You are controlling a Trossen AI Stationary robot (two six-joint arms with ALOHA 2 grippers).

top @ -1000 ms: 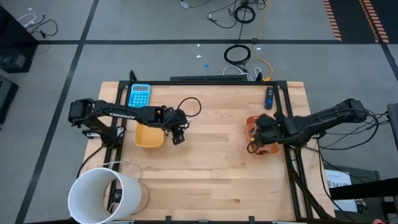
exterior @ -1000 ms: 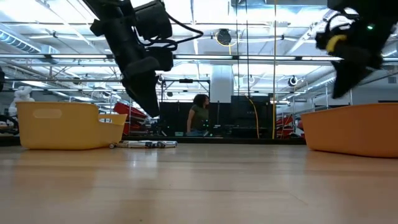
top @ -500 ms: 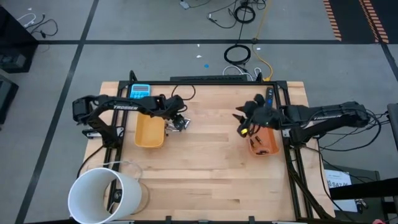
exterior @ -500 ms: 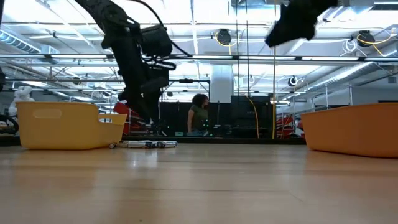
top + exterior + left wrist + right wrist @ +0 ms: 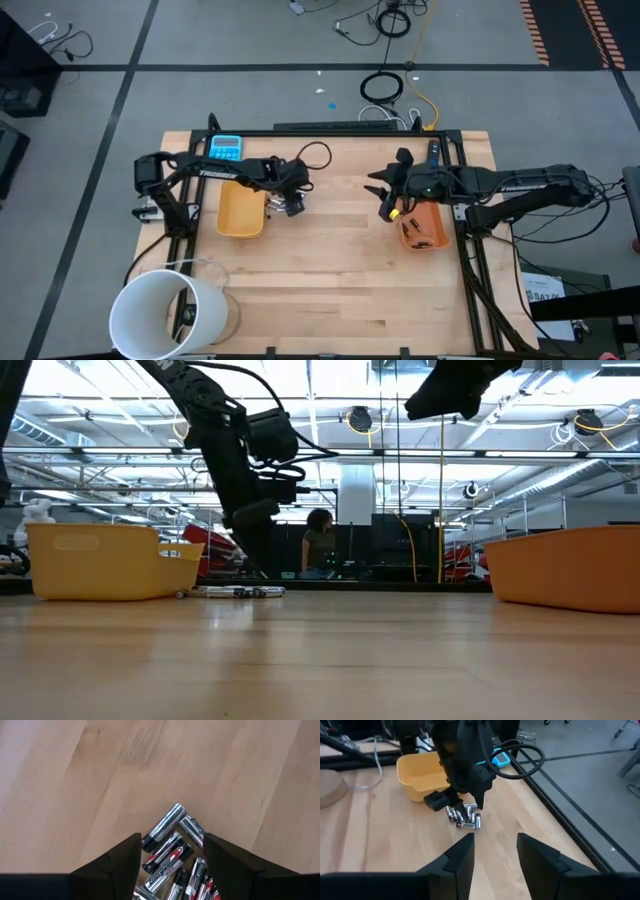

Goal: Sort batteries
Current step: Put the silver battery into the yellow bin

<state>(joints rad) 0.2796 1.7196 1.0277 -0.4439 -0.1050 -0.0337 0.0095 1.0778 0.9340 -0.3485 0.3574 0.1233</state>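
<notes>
- The wooden table (image 5: 330, 250) carries everything, with a tall white bucket (image 5: 165, 312) at its near left corner
- The left arm reaches across from the left side, and the left gripper (image 5: 290, 203) hangs low over the pile just beside the yellow tray (image 5: 240, 210), fingers (image 5: 122, 860) spread apart with nothing between them
- The right arm comes in from the right side; the right gripper (image 5: 385, 200) is raised off the table beside the orange tray (image 5: 425, 228), its fingers (image 5: 460, 857) standing apart and empty
- The yellow tray sits left of centre, the orange tray toward the right edge with a few dark cells inside it
- A blue calculator (image 5: 225, 148) lies at the far left of the table, behind the yellow tray
- The batteries (image 5: 170, 855), silvery cells with black and red labels, lie in a loose heap on the bare wood right next to the yellow tray, directly under the left gripper
</notes>
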